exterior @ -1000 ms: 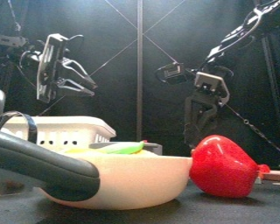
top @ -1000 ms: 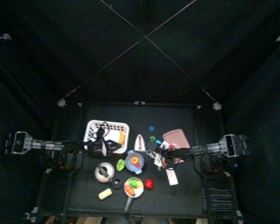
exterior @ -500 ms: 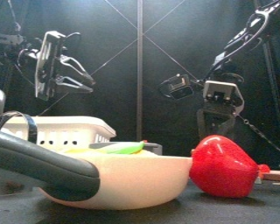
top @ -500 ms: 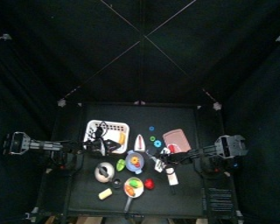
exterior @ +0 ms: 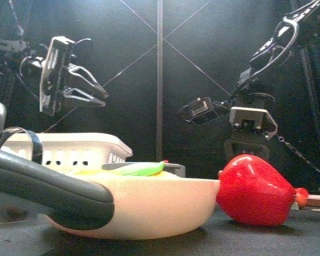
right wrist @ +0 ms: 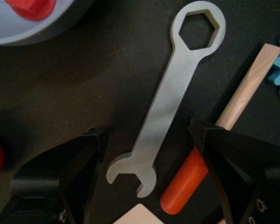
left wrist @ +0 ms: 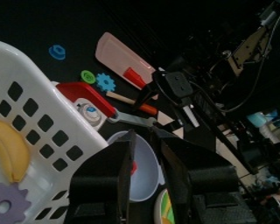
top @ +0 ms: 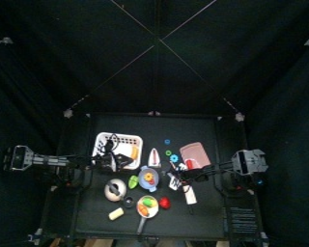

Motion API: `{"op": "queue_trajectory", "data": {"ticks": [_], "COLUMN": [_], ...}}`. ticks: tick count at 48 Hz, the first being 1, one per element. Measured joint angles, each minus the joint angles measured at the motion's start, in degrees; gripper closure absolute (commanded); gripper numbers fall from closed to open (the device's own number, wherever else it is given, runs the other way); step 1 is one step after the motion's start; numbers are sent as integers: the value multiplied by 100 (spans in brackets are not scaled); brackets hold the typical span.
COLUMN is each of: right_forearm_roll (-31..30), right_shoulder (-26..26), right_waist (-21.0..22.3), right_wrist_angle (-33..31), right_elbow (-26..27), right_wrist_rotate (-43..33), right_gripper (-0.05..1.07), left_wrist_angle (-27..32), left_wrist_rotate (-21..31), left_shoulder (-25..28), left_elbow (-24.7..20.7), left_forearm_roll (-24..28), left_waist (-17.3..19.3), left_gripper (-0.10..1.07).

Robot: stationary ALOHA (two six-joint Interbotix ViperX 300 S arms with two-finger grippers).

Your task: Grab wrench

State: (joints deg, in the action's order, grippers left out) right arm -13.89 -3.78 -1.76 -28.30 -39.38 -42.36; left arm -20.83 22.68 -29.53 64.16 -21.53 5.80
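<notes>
The silver wrench [right wrist: 166, 96] lies flat on the black table, ring end away from me and open end between my right jaws. My right gripper [right wrist: 154, 171] hangs low over it, open, with one jaw on each side of the wrench's open end and touching nothing. In the top view this gripper [top: 183, 177] is right of the table's middle. In the front view it [exterior: 250, 125] hangs behind a red toy [exterior: 256, 190]. My left gripper [top: 108, 159] is open and empty, held above the white basket [left wrist: 38, 122].
An orange-handled tool [right wrist: 184, 184] with a wooden shaft lies close beside the wrench. A blue bowl [right wrist: 38, 22] lies just beyond it. A bowl [exterior: 136, 205] with a dark handle stands at the table's front. The basket holds a banana [left wrist: 8, 166].
My right gripper has moved down toward the table and a little to the right in the front view. My left arm has not moved.
</notes>
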Motion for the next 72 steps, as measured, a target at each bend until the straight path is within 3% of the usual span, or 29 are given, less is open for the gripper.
{"op": "queue_trajectory", "data": {"ticks": [12, 37, 55, 72], "right_forearm_roll": [-44, -44, -272, -738], "right_shoulder": [-105, -88, 694, 791], "right_waist": [9, 79, 35, 53], "right_wrist_angle": [44, 88, 149, 246], "right_elbow": [0, -26, -70, -44], "right_wrist_rotate": [0, 9, 26, 26], "right_gripper": [6, 37, 38, 38], "left_wrist_angle": [0, -9, -9, -79], "left_wrist_rotate": [-9, -9, -9, -18], "left_shoulder": [0, 9, 0, 35], "left_elbow": [26, 62, 53, 44], "left_forearm_roll": [-62, -88, -88, -88], "left_waist": [0, 9, 0, -44], "left_gripper": [32, 32, 32, 32]}}
